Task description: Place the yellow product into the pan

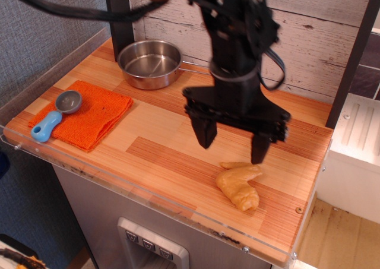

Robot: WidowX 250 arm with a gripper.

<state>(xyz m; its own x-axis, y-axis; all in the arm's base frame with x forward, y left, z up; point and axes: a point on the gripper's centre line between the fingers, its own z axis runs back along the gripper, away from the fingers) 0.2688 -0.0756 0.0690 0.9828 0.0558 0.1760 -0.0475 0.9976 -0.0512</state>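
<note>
The yellow product (239, 183), a pale yellow-tan croissant-like piece, lies on the wooden counter near the front right. The pan (149, 63), a small shiny steel saucepan with a thin wire handle, stands empty at the back left. My gripper (233, 146) is open, fingers pointing down, and hovers just above and slightly behind the yellow product. Its right fingertip (258, 156) is close over the product's upper end. The gripper holds nothing.
An orange cloth (89, 117) lies at the left with a grey-bowled scoop with blue handle (54, 116) on it. A wood-plank wall stands behind. A clear lip (148, 198) runs along the counter's front edge. A dark post (353, 55) stands at the right.
</note>
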